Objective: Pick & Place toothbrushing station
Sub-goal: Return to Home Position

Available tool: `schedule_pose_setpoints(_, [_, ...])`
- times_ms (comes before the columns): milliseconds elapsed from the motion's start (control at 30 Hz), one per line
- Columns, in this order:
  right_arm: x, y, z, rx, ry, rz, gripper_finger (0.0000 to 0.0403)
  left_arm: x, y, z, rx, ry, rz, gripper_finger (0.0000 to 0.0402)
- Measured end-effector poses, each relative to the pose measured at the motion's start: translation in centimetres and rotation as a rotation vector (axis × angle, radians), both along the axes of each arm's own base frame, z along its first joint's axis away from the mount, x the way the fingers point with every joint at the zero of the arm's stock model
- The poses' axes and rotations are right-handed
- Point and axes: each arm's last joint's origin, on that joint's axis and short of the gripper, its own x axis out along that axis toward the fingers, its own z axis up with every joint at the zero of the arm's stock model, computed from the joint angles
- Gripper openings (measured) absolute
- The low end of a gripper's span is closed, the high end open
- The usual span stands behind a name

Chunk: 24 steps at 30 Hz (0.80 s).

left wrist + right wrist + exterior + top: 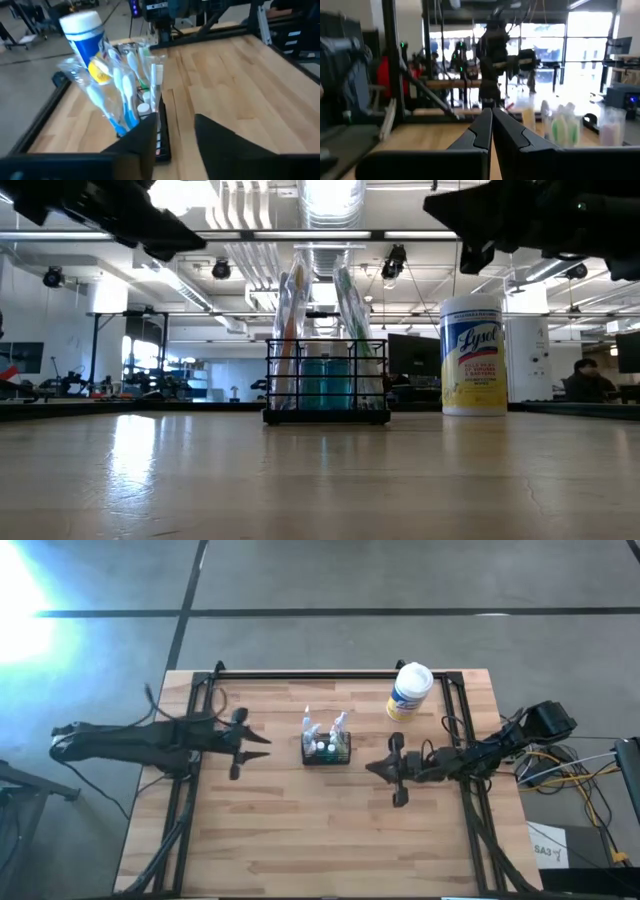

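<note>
The toothbrushing station [326, 748] is a small black wire-mesh caddy standing by its base on the wooden table's middle [326, 385]. Packaged toothbrushes [125, 95] stick up out of it. My left gripper [262, 743] hangs above the table just left of the caddy, open, with nothing between its fingers [175, 137]. The caddy's near corner [161, 142] shows beside one finger. My right gripper [372, 767] hovers right of the caddy, pointing at it, with its fingers shut on nothing [492, 125]. Both arms sit high above the tabletop in the low view.
A white-and-yellow cylindrical tub with a white lid [409, 692] stands upright at the table's far right [473, 355]. Black frame rails [455, 700] run along the table's sides. Bare wood lies in front of the caddy toward the near edge [320, 830].
</note>
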Motion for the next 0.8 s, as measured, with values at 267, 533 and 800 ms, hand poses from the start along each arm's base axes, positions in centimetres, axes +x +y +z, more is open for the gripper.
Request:
schedule_pose_setpoints(267, [-1.5, -2.1, 2.3, 0.056, 0.01, 0.003, 0.0008, -3.7, 0.0, 1.3, 0.064, -0.101, 0.04, 0.0012])
schedule_pose_setpoints(533, [-4.9, -3.1, 4.3, 0.048, 0.015, 0.002, 0.0008, -3.9, -0.1, -0.8, 0.041, -0.276, 0.016, 0.0004])
schedule_pose_setpoints(800, [-7.4, -3.5, 4.0, 0.05, -0.018, -0.002, 0.0008, -4.4, -0.1, -3.8, -0.005, -0.332, -0.034, 0.0003])
